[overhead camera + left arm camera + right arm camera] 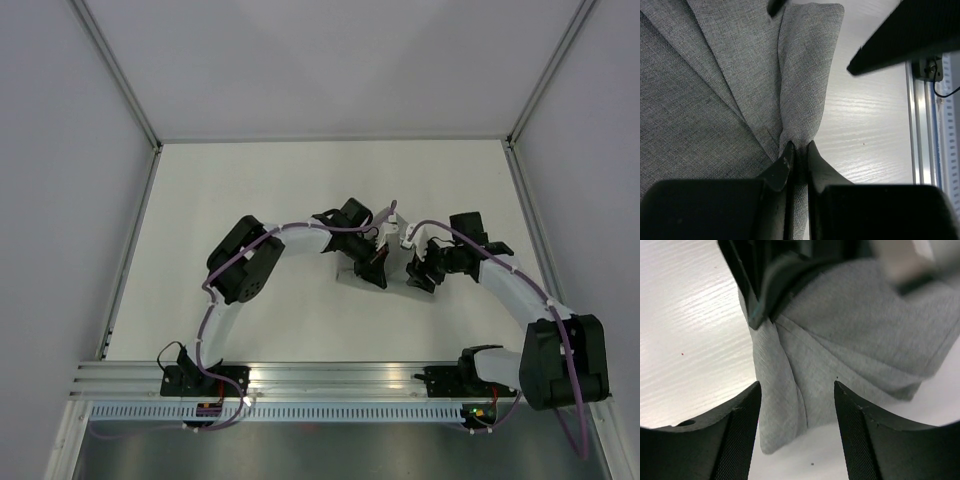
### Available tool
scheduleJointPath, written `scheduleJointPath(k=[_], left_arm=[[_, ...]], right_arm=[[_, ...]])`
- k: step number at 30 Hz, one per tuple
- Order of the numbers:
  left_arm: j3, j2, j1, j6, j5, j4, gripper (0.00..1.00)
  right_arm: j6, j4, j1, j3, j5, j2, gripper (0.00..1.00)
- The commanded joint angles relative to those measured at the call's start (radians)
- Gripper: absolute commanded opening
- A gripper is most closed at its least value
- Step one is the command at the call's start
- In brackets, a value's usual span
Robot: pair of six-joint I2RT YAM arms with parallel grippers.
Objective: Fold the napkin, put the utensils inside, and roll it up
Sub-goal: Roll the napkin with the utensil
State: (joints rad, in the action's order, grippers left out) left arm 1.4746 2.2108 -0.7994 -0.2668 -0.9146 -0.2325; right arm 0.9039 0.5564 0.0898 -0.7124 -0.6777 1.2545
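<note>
- One grey napkin is showing.
- Two arms are showing: the left arm and the right arm.
- Two grippers are showing, one on each arm: the left gripper and the right gripper.
- One table is lying under them.

Open table surrounds the napkin, where left gripper and right gripper crowd.

Bright diffuse light, soft close-range blur

The black left gripper and the black right gripper stand close together over a pale folded cloth napkin on the white table.
</note>
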Motion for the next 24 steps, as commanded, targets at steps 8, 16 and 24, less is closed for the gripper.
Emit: scheduleJointPath(k=[8,16,24], left_arm=[[0.036,0.158,0.0,0.098,0.016,-0.255,0.02],[0.05,0.165,0.012,0.118,0.062,-0.255,0.02],[0.056,0.158,0.017,0.127,0.082,-0.252,0.13]], right_arm=[[-0.049,-0.251,0.272,0.09,0.179,0.02,0.66],[-0.08,-0.279,0.34,0.097,0.221,0.082,0.62],[-0.106,-0.267,0.355,0.067,0.205,0.166,0.35]])
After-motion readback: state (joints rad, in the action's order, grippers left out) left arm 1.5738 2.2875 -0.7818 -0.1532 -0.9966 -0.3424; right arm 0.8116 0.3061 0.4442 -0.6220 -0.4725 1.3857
